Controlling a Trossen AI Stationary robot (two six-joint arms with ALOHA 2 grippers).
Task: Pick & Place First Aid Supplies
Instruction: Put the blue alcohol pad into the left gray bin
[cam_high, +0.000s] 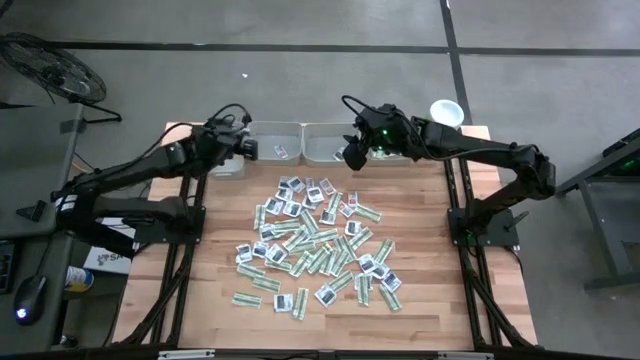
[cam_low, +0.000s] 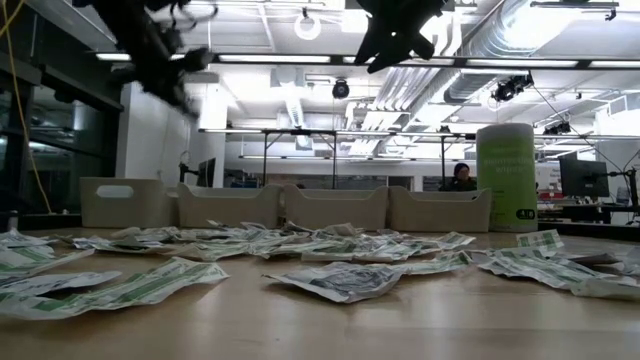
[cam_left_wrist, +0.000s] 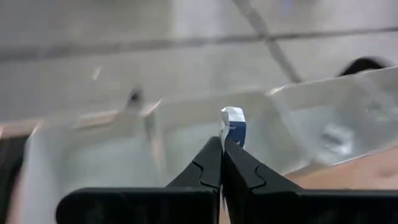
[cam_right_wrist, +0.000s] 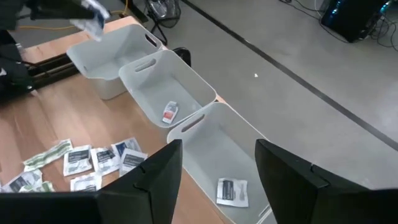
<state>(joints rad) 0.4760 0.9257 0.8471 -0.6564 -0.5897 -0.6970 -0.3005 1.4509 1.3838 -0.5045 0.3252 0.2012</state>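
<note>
My left jaws (cam_left_wrist: 222, 152) are clamped on a sachet (cam_left_wrist: 233, 124) above the trays (cam_left_wrist: 186, 134); right jaws (cam_right_wrist: 217, 171) gape empty. Thin pinch, so it could flutter out and miss.

you can't read any text here: the sachets (cam_high: 318, 243) carry dark marks and the green tub (cam_low: 506, 177) a label, all too small to make out.

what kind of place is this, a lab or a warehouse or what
Probably a robotics lab or workshop in an open industrial hall. The low view shows exposed ceiling ducts and strip lights, desks with monitors behind, and a person seated there. The wooden table stands on bare concrete floor.
</note>
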